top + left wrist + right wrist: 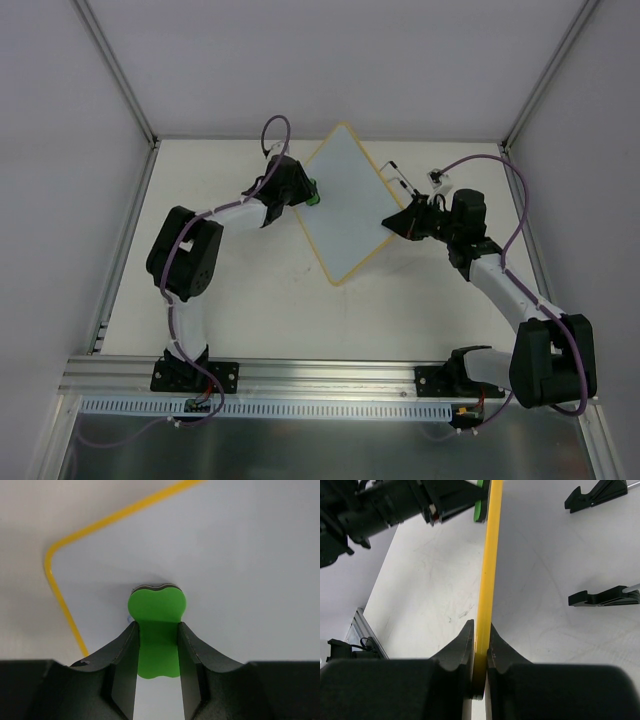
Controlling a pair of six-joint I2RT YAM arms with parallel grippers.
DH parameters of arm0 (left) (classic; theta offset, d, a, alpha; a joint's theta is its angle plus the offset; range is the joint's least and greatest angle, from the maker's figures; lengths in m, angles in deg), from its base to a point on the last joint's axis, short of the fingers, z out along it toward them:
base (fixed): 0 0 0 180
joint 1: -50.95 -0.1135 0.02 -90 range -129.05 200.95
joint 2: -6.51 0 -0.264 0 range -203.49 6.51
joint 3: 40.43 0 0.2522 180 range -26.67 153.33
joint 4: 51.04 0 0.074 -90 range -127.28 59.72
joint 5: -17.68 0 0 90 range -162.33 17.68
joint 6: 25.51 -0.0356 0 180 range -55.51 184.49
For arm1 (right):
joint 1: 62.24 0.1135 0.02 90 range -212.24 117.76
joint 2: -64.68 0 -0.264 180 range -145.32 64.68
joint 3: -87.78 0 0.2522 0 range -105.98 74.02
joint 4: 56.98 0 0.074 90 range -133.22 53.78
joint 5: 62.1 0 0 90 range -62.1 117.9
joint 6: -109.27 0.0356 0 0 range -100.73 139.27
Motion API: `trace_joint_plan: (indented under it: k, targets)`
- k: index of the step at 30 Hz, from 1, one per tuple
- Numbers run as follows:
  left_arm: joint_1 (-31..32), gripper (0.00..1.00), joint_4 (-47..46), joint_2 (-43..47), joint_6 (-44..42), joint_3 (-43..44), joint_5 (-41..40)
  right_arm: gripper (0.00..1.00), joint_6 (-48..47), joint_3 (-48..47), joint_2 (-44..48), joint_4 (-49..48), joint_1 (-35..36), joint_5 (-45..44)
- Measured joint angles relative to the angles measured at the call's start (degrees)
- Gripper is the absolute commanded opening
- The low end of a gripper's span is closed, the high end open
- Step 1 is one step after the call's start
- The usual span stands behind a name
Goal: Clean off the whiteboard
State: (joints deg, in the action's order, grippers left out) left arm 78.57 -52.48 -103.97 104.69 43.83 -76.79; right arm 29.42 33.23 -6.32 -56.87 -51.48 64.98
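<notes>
Step in hand, as I judge it: wiping the board face with the eraser while the other arm holds the board.

Whiteboard (343,205) sits mid-table, raised and tilted, seen as a diamond from above; whether its low corner touches the table (250,310) I cannot tell. Right gripper (480,630) is clamped narrow on the board's yellow frame (490,555) at the right-hand corner, with both jaws flat against the thin edge. Left gripper (157,630) is closed on the waist of the green bone-shaped eraser (157,612); the eraser's far lobe presses on the white face near the left rounded corner.

The face looks almost clean from above; there is a tiny bluish speck just beside the left finger (125,645), too small to read.

To do it well:
- hold the eraser pad flat on the board, not on its edge, or it skips
- push along the face, not into it; the board is held at one corner only, so a hard push likely pivots or twists it out of the right jaws
- the right arm should brace against the wipe direction; stroke toward the held corner rather than away
- overlap the passes, cover the corner by the frame, then work across
- stay inside the frame; catching the yellow lip could drag the eraser out of the grip, which is only on its narrow middle
- check the bluish speck by the finger; it needs a pass if it is ink

Risks, as a guess: the board slipping in the thin-edge grip; the eraser rotating between the jaws.
</notes>
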Motion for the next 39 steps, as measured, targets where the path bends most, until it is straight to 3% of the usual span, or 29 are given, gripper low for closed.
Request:
trace_joint_plan:
  k: [6,11,22,39]
  targets:
    - [-4.2,0.0,2.9,-7.2,-2.4,11.5,2.4,0.0,0.0,0.0,0.3,0.9,0.0,-0.2]
    - [-6.5,0.0,4.5,-10.2,-3.0,15.8,4.7,0.0,0.0,0.0,0.3,1.1,0.0,-0.2]
    - [-6.6,0.0,3.7,-9.1,-3.0,11.9,5.7,0.0,0.0,0.0,0.3,1.5,0.0,-0.2]
    - [0.6,0.0,1.8,-3.8,-1.2,7.1,4.5,0.0,0.1,-0.4,0.2,2.4,-0.1,-1.1]
